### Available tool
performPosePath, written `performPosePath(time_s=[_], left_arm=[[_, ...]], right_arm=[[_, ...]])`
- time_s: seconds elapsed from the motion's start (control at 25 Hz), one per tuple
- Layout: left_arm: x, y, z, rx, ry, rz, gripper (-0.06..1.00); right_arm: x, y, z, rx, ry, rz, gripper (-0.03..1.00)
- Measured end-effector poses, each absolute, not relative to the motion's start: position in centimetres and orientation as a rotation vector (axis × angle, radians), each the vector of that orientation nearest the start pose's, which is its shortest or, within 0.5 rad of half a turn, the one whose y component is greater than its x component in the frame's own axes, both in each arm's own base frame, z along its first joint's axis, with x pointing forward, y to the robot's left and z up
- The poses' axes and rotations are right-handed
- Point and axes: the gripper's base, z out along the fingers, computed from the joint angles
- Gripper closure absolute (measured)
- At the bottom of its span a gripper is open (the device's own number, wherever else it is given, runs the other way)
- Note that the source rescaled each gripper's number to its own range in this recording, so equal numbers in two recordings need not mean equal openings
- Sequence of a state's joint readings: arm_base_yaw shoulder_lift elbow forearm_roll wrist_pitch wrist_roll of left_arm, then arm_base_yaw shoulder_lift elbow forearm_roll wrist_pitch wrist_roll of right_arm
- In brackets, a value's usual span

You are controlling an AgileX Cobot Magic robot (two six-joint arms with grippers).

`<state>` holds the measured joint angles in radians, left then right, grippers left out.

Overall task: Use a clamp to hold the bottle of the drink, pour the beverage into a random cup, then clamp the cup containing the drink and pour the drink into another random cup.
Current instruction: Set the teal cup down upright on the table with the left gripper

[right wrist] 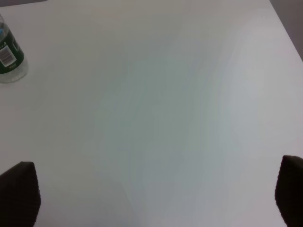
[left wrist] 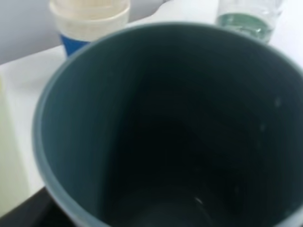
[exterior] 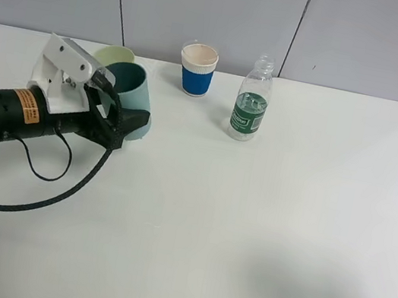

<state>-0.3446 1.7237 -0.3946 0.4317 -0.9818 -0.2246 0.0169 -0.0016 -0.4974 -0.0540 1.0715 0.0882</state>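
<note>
gripping the teal cup (exterior: 133,95), the left gripper (exterior: 131,123) had its jaws closed on the cup's lower body, and the cup was tipped over toward the pale yellow-green cup (exterior: 112,54) just behind it, so that the teal rim sat right at the pale cup's rim; whether the two rims touched could not be told. the left arm (exterior: 4,118) lay low across the left side of the white table (exterior: 262,230), with a black cable looping beside it. seen from the left wrist, the teal cup (left wrist: 156,132) filled nearly the whole view, its inside dark, and no liquid could be made out in it. a white paper cup with a blue sleeve (exterior: 197,69) stood upright near the back of the table, and the bottle (exterior: 252,100) stood upright just to its right, uncapped, well apart from both grippers, with a little clear liquid low in it. the right gripper (right wrist: 156,194) did not appear in the high view; in its own wrist view its two dark fingertips (right wrist: 19,194) stood wide apart over bare table, holding nothing, with the bottle (right wrist: 9,59) at the edge of that view.
</note>
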Motion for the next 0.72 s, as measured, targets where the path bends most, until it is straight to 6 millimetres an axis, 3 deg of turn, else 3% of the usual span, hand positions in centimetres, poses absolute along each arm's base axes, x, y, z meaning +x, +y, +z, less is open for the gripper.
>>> performPosePath(time_s=[0.44, 0.72], left_arm=[[23.9, -12.2, 10.2, 0.82, 1.757, -0.424, 0.94], [23.7, -12.1, 8.4, 0.842, 1.812, -0.427, 0.94]], right_arm=[[-0.5, -0.4, 27.6, 0.076, 2.053, 0.0, -0.03], [-0.5, -0.4, 27.6, 0.076, 2.053, 0.0, -0.03]])
